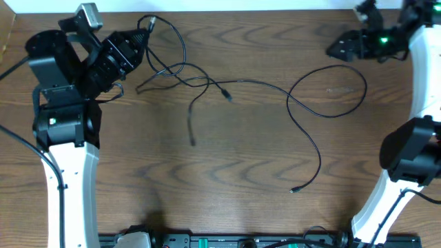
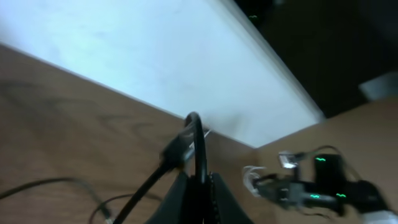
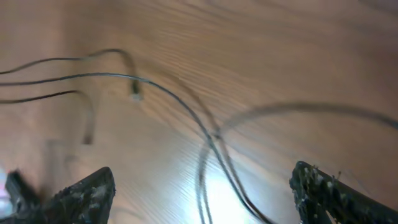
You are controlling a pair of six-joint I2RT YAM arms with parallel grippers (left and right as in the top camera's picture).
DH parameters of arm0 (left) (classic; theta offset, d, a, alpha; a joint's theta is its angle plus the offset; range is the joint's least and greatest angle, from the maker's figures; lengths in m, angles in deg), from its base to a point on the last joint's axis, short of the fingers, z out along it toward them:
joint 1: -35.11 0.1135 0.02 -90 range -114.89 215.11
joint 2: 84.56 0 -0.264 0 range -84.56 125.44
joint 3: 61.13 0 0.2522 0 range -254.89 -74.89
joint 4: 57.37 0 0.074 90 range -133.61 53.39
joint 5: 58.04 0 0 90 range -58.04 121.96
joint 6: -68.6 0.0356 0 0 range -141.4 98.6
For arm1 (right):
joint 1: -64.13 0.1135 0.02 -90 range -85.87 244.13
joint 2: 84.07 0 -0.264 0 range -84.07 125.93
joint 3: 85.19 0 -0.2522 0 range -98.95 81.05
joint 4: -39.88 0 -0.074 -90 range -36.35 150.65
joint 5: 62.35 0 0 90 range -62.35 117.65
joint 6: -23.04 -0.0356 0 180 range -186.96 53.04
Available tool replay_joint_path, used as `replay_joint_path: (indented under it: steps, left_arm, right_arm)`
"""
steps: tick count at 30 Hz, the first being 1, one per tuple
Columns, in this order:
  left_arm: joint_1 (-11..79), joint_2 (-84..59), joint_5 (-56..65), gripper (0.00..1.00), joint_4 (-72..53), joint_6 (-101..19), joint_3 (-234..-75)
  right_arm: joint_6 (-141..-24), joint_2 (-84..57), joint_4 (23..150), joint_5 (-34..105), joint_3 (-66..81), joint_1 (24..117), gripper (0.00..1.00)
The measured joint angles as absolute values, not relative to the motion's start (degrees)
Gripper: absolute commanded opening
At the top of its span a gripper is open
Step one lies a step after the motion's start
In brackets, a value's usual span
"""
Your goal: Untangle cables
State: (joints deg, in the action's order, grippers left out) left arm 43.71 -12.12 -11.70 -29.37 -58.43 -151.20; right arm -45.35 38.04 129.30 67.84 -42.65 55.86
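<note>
- Across the whole overhead view, the brown wood-grain desk [image 1: 227, 172] carries everything noted below.
- At the left edge stands the left arm [image 1: 65, 131]; at the right edge stands the right arm [image 1: 413, 158]. Both reach toward the far side of the desk.
- Left claw [image 2: 198, 186]: pinched narrow on the cables [image 1: 180, 67], at the far left of the tangle. A black cord rises in a small loop straight out from between its fingers.
- Right claw [image 3: 202, 177]: spread wide and holding nothing, at the far right corner. In the wrist view it hovers over blurred black strands that lie on the desk between its fingers, apart from both.
- Cables: thin black cords, knotted loosely near the left claw. One long strand runs right, forms a wide loop below the right claw, then trails toward the near edge.
- Plug tip [image 1: 294, 189]: end of that long strand, well apart from both claws.
- Second loose end [image 1: 193, 141]: mid-desk, below the tangle.
</note>
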Motion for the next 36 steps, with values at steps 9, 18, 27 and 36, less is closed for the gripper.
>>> replay_joint_path:
  steps: [9,18,27,36]
  left_arm:
    - [43.71,-15.29,-17.95,0.07,-37.17,-65.69,-151.2]
    - [43.71,-15.57,-22.48,0.07,-46.51,-65.95,-151.2]
    - [43.71,-15.57,-23.46,0.07,-48.04,-64.66,-151.2]
    - [43.71,-15.57,-23.5,0.07,-47.97,-64.84,-151.2]
  right_arm:
    - [-38.05,38.06,126.02,71.25,-42.65,70.11,0.92]
    - [-33.96,38.04,127.03,75.99,-42.65,74.9,0.91]
    - [-28.13,33.53,125.37,85.93,-42.65,77.61,0.92]
    - [-29.57,33.86,114.59,81.32,-42.63,89.32,0.89]
